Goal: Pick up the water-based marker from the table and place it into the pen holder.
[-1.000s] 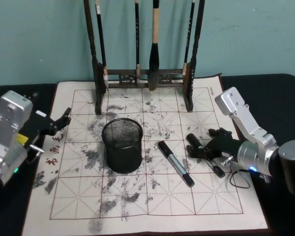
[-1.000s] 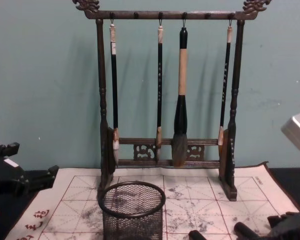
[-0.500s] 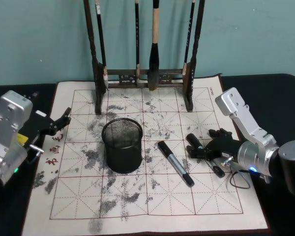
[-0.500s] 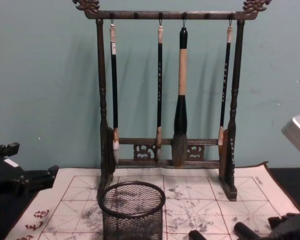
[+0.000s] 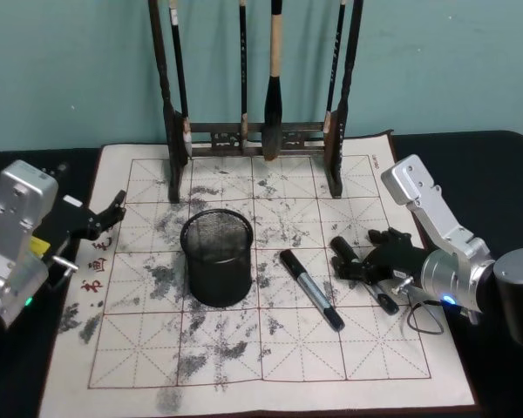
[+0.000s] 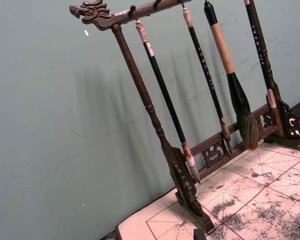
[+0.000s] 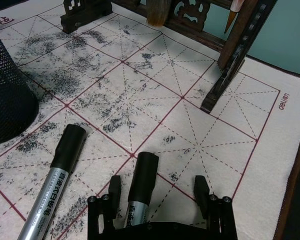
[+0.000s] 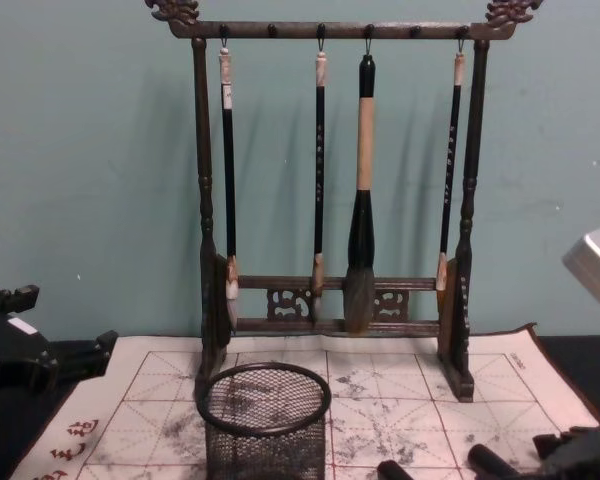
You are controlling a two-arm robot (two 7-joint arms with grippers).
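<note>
Two water-based markers with black caps and silver barrels lie on the ink-stained grid mat. One marker (image 5: 312, 290) (image 7: 52, 182) lies right of the pen holder (image 5: 216, 257) (image 8: 265, 420), a round black mesh cup standing mid-mat. The other marker (image 5: 359, 272) (image 7: 141, 187) lies farther right, between the fingers (image 7: 113, 188) of my right gripper (image 5: 353, 264) (image 7: 156, 189). That gripper is open and low over the mat, its fingers apart from the barrel on both sides. My left gripper (image 5: 113, 212) (image 8: 80, 355) is parked open at the mat's left edge.
A tall dark wooden brush rack (image 5: 257, 131) (image 8: 330, 180) (image 6: 180, 165) with several hanging brushes stands at the back of the mat (image 5: 270, 366). Its right foot (image 7: 217, 92) is a short way beyond the right gripper. Black table (image 5: 497, 165) surrounds the mat.
</note>
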